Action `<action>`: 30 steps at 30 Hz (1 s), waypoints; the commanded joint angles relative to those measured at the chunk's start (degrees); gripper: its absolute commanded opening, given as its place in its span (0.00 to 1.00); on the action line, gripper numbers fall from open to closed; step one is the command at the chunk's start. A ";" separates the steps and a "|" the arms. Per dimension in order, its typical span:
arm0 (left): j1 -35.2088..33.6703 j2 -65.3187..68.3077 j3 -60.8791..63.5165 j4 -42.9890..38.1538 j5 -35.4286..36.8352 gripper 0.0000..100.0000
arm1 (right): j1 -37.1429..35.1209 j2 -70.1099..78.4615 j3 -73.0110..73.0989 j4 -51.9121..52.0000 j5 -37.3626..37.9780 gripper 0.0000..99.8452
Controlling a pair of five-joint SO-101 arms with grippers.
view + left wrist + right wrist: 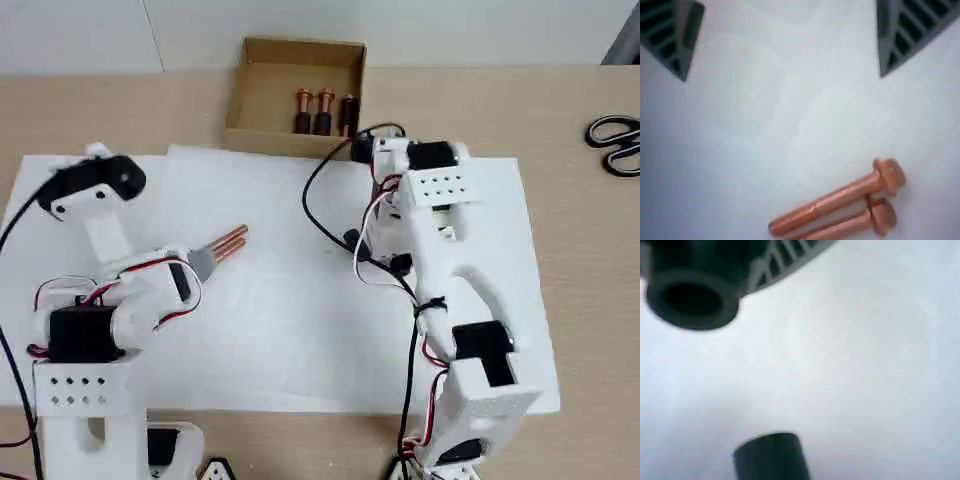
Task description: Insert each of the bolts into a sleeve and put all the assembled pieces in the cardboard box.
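Most of your counter is under a white foam sheet. At the far edge, the cardboard box holds three assembled pieces. Your left end effector is spread wide just beside two bolts lying side by side on the sheet. Your right end effector is over the right half of the sheet with one sleeve close up against it, can't tell if it's gripping. A second sleeve is nearby.

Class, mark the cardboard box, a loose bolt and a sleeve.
cardboard box point(262, 100): high view, bare floor.
bolt point(840, 194): left wrist view, shank.
sleeve point(692, 321): right wrist view, rim.
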 commanded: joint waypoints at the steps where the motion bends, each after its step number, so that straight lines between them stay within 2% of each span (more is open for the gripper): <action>1: 0.09 1.14 -4.00 0.09 0.35 0.23 | 0.48 -4.88 -2.64 0.84 6.51 0.00; 6: 0.09 13.45 -7.78 0.18 1.41 0.23 | 0.48 -5.05 -2.55 1.01 7.12 0.00; 15: 0.35 41.49 -23.16 0.70 16.79 0.23 | 0.13 -4.97 -2.46 1.01 7.03 0.00; 18: 1.85 47.65 -27.82 3.60 22.24 0.23 | 0.13 -4.97 -2.46 1.10 7.03 0.00; 20: 2.99 50.37 -28.88 5.80 23.30 0.23 | 0.13 -4.97 -2.46 1.10 7.03 0.00; 22: 3.87 51.96 -28.97 6.07 16.53 0.23 | 0.13 -4.97 -2.46 1.10 7.03 0.00; 27: 0.26 53.19 -29.05 -0.09 -19.25 0.23 | 0.13 -4.97 -2.46 1.45 7.03 0.00; 30: -2.55 53.27 -28.97 -6.51 -33.67 0.23 | 0.13 -4.97 -2.46 2.07 7.03 0.00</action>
